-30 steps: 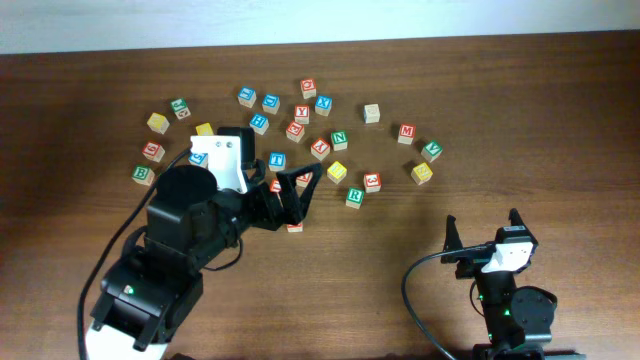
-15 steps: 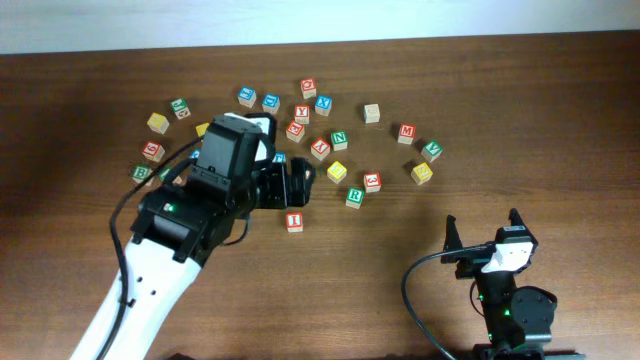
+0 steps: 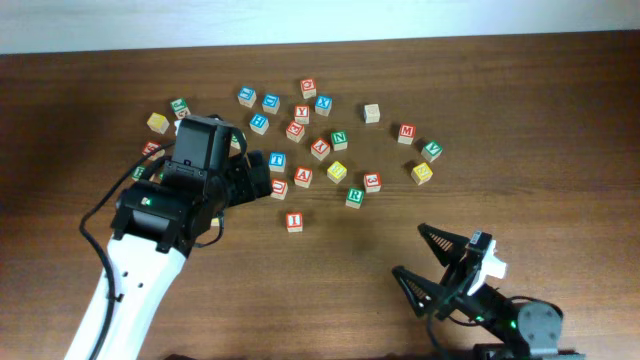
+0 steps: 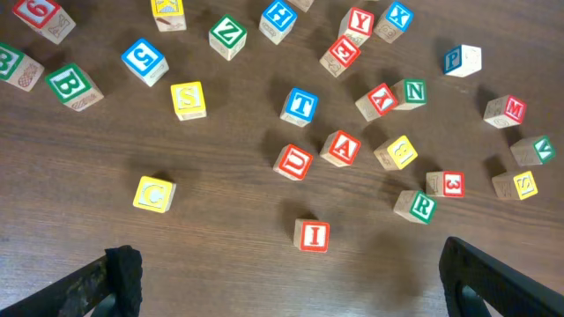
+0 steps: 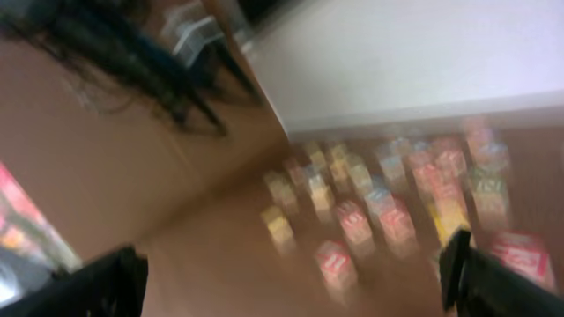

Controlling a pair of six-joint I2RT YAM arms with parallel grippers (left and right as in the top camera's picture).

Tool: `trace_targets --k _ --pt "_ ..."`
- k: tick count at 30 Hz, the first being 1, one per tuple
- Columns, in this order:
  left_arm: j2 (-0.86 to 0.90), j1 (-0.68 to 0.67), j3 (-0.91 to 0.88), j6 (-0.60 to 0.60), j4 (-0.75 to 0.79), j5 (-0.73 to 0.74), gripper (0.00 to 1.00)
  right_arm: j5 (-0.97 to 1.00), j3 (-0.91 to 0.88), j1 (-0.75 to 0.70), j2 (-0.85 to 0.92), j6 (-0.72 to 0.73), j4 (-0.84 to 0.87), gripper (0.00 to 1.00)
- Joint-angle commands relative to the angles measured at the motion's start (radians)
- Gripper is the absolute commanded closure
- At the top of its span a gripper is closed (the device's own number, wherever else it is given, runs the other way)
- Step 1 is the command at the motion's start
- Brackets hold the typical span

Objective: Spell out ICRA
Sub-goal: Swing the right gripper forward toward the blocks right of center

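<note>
On the table (image 3: 520,120) the red I (image 3: 293,221) lies uncovered — left gripper (image 4: 295,275) withdrawn, right gripper (image 3: 423,262) turned, both agape.

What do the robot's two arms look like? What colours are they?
The left arm is white low down and black higher up, with a black cable. The right arm is black with a white part. The left gripper and right gripper have black fingers.
</note>
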Motion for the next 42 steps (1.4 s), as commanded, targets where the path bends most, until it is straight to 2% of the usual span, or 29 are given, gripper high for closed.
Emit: trace_targets --k 1,3,4,5,7,9,11,14,17,20,22,24,27,29,31,33,35,36,38,40,42 --pt "0.002 0.005 0.008 -0.012 -0.005 -0.018 0.01 0.015 -0.005 -0.006 -0.012 0.339 0.414 0.02" --pt "0.002 0.005 0.008 -0.007 -0.006 -0.018 0.01 0.253 0.016 -0.006 -0.012 0.430 0.707 0.02" --pt "0.002 0.005 0.008 -0.004 -0.006 -0.018 0.01 0.353 0.055 -0.006 -0.012 0.429 0.756 0.02" --pt "0.002 0.005 0.008 -0.004 -0.006 -0.018 0.01 0.410 0.109 -0.006 -0.011 0.415 0.741 0.02" --pt "0.002 0.005 0.008 -0.004 -0.006 -0.018 0.01 0.421 0.288 -0.006 0.016 0.268 0.606 0.01" --pt "0.002 0.005 0.008 -0.004 -0.006 -0.018 0.01 0.352 0.534 -0.006 0.097 0.021 0.323 0.02" --pt "0.002 0.005 0.008 -0.004 -0.006 -0.018 0.01 0.298 0.833 -0.006 0.245 -0.246 -0.134 0.02" --pt "0.002 0.005 0.008 -0.005 -0.006 -0.018 0.01 0.297 1.163 -0.006 0.502 -0.467 -0.652 0.02" --pt "0.002 0.005 0.008 -0.005 -0.006 -0.014 0.01 0.196 1.363 -0.005 0.772 -0.564 -0.991 0.02" --pt "0.002 0.005 0.008 -0.005 -0.009 -0.015 0.01 0.173 1.456 0.021 1.052 -0.571 -1.255 0.02" --pt "0.002 0.005 0.008 -0.005 -0.018 -0.015 0.01 0.167 1.468 0.084 1.188 -0.569 -1.332 0.02" --pt "0.002 0.005 0.008 -0.005 -0.026 -0.015 0.01 0.066 1.468 0.153 1.305 -0.566 -1.341 0.02" --pt "0.002 0.005 0.008 -0.005 -0.028 -0.015 0.01 -0.334 1.468 0.222 1.462 -0.566 -1.248 0.02" --pt "0.002 0.005 0.008 -0.005 -0.028 -0.015 0.01 -0.406 1.468 0.254 1.541 -0.566 -1.200 0.02" --pt "0.002 0.005 0.008 -0.005 -0.028 -0.015 0.01 -0.394 1.468 0.287 1.620 -0.567 -1.189 0.02" --pt "0.002 0.005 0.008 -0.005 -0.028 -0.015 0.01 -0.251 1.468 0.312 1.678 -0.512 -1.188 0.02" --pt "0.002 0.005 0.008 -0.004 -0.032 -0.022 0.01 0.074 1.468 0.322 1.696 -0.312 -1.195 0.02" --pt "0.002 0.005 0.008 -0.004 -0.035 -0.035 0.01 0.165 1.468 0.322 1.696 -0.261 -1.198 0.02" --pt "0.002 0.005 0.008 -0.005 -0.057 -0.117 0.01 0.328 1.468 0.321 1.696 -0.198 -1.202 0.02" --pt "0.004 0.005 0.008 -0.005 -0.061 -0.132 0.01 0.615 1.468 0.322 1.696 -0.053 -1.268 0.02" --pt "0.017 0.006 0.008 -0.005 -0.061 -0.166 0.01 0.793 1.468 0.322 1.696 -0.016 -1.330 0.02"
